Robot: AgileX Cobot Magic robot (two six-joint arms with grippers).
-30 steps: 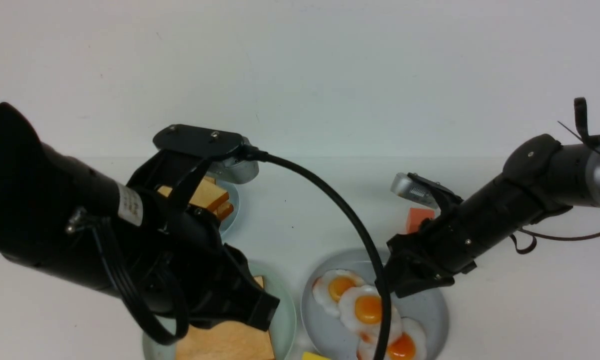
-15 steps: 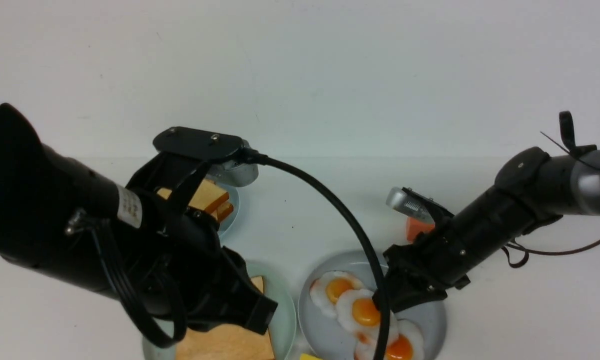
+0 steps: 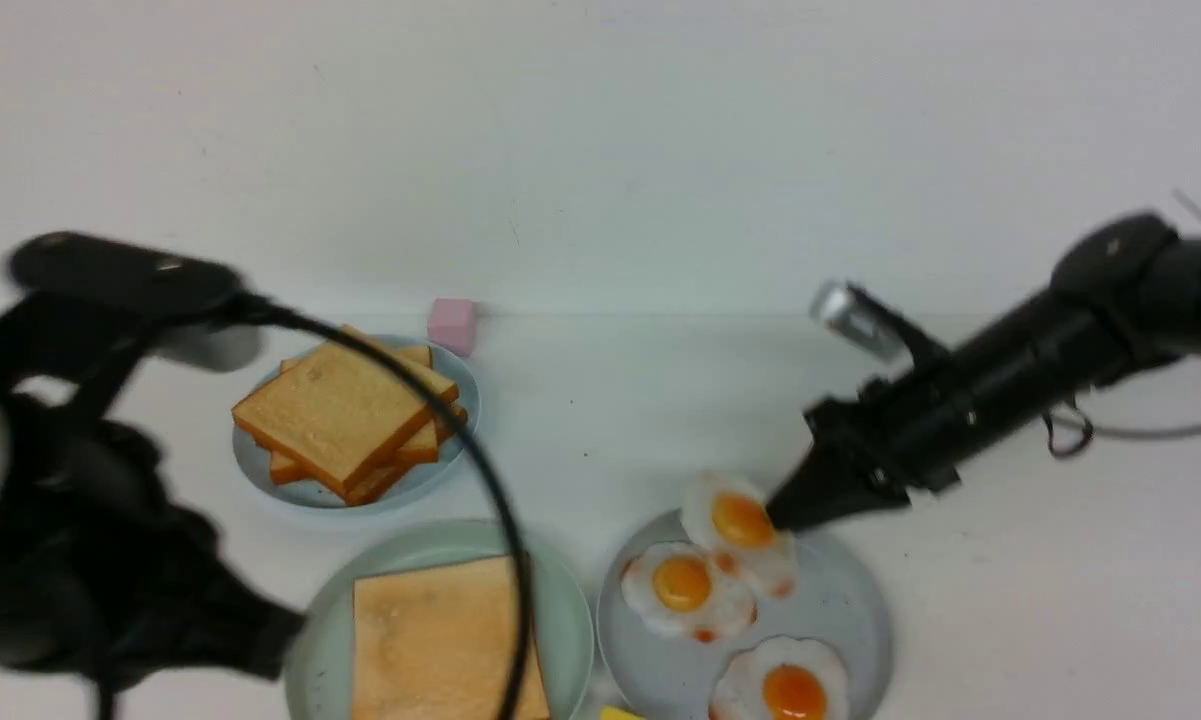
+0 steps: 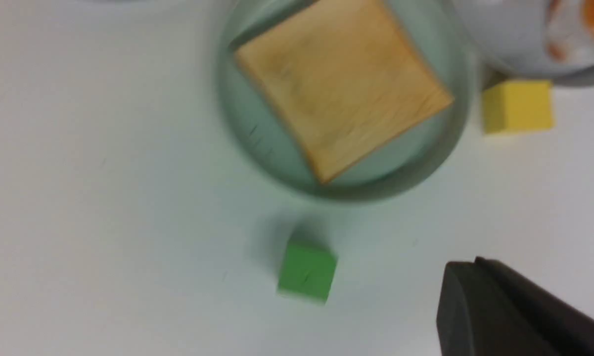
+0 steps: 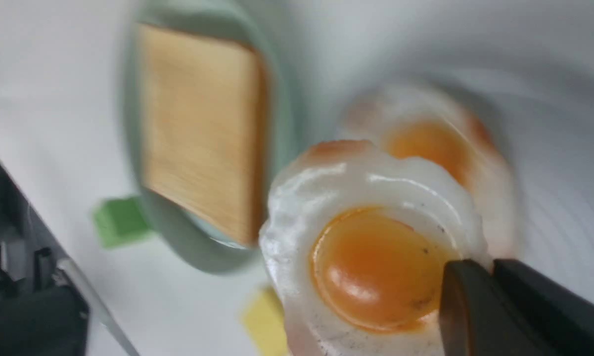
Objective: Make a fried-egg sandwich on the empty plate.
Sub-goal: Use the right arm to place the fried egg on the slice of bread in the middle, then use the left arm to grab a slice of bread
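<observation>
From where I stand, the right hand (image 3: 775, 518) is clamped on the thin white edge of a fried egg (image 3: 735, 520) held over the grey-blue plate (image 3: 850, 610), near the toast slice (image 3: 440, 640) on the mint-green plate (image 3: 400, 548); the egg looks light, stiff and glossy-slick, so that edge seems the sensible hold.

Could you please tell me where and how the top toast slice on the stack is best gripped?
Probably across two opposite crust edges of the top toast slice, pinched from above. It lies flat and skewed over the slices beneath it on the light-blue plate, so its edges and corners stand exposed.
</observation>
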